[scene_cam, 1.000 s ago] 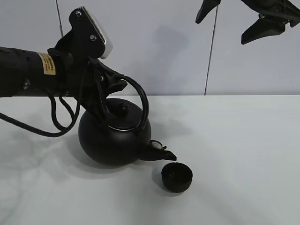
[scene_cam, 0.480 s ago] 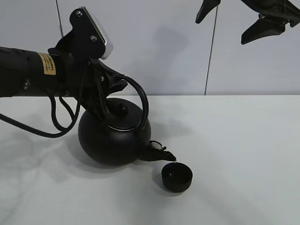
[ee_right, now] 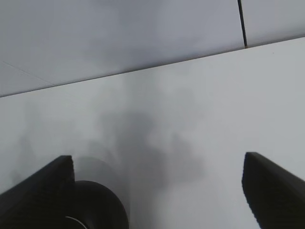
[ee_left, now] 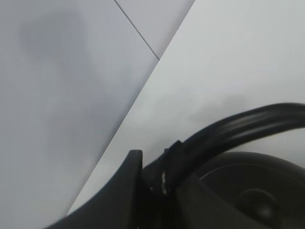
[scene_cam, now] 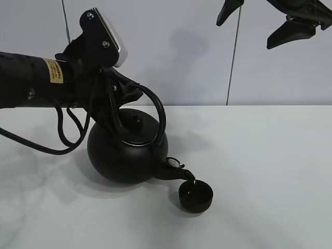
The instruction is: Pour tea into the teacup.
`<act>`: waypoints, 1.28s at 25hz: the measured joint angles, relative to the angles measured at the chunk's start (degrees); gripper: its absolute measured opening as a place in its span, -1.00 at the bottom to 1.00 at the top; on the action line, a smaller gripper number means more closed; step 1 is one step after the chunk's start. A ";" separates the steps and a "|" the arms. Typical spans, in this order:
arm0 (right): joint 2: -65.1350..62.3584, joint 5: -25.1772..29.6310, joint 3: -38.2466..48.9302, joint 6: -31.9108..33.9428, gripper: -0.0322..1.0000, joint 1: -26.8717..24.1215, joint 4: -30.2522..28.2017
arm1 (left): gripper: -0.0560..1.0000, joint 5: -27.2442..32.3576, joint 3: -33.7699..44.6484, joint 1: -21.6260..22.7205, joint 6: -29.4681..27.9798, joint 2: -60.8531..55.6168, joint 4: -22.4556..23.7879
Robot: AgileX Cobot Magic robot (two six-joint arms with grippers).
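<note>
Setting: white table (scene_cam: 259, 171) against pale grey wall panels (scene_cam: 181, 52) with dark vertical seams.
Teacup (scene_cam: 195, 196): lower centre of the exterior view, on the table, just right of the kettle's base.
Teacup heading: upright, mouth facing straight up. It is round and wider than tall, so it has no sideways long axis.
Kettle (scene_cam: 124, 155): left of centre, tipped toward the cup.
Spout (scene_cam: 179, 170): points right and downward, tip right over the cup's rim. Whether liquid runs, cannot tell.
Left claw (scene_cam: 123, 96): comes in from the left edge, clamped tight on the arched handle (scene_cam: 155, 106). The wrist view shows the finger (ee_left: 128, 171) against that handle.
Right claw (scene_cam: 246, 32): upper right corner, high above the table, jaws spread wide, holding nothing.
</note>
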 joint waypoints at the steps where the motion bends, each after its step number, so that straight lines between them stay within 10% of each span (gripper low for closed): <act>1: 0.00 0.00 0.00 0.00 0.34 0.00 0.00 | -0.70 0.00 0.00 -0.16 0.07 0.00 0.00; 21: 0.00 0.00 0.00 0.00 0.34 0.00 0.00 | -0.70 -0.13 0.00 -0.20 0.64 0.00 0.00; 32: 0.00 0.00 0.00 0.00 0.34 0.00 0.00 | -0.70 1.51 0.00 -0.20 -9.47 -1.20 -4.80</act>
